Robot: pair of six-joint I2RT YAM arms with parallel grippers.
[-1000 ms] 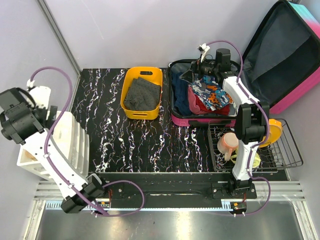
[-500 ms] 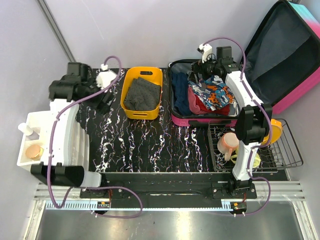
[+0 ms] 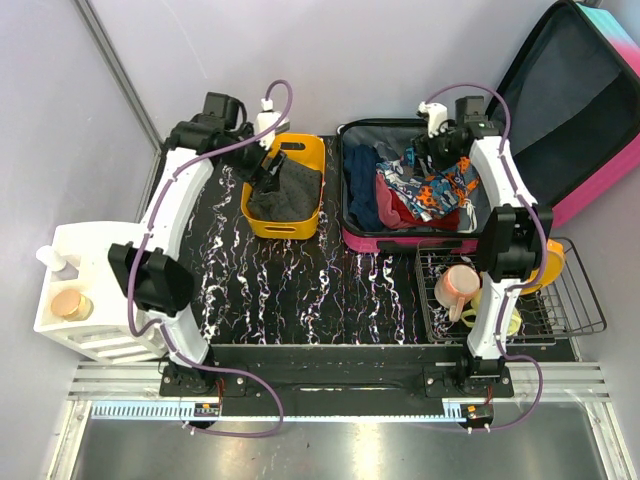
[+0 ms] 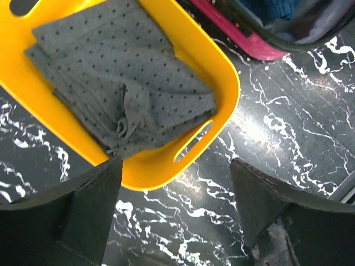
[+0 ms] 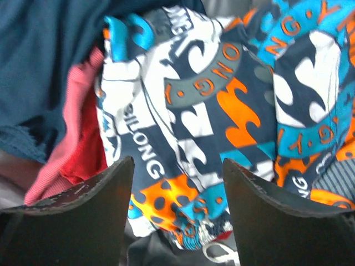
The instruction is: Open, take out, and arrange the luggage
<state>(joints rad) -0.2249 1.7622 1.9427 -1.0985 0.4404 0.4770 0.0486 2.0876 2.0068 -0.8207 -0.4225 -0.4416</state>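
**Open suitcase at the far right of the table, both arms poised over cloth.**
We find the teal-and-pink hard-shell luggage (image 3: 405,241) lying open, its lid (image 3: 570,110) raised to the right. It holds a navy garment (image 3: 362,190), a red garment (image 3: 400,212) and an orange-blue printed garment (image 5: 222,111). The right gripper (image 5: 177,160) hovers over the print, jaws parted and empty; a shallow pinch could drag neighbouring clothes out too. To the left, the orange plastic bin (image 4: 224,72) holds a folded grey dotted cloth (image 4: 122,83) beneath the left gripper (image 4: 176,162), likewise released.

Left arm (image 3: 178,195), right arm (image 3: 497,180): white links, black joints, purple cables. Claw fingers (image 5: 72,221) black, wedge-shaped, scuffed edges.
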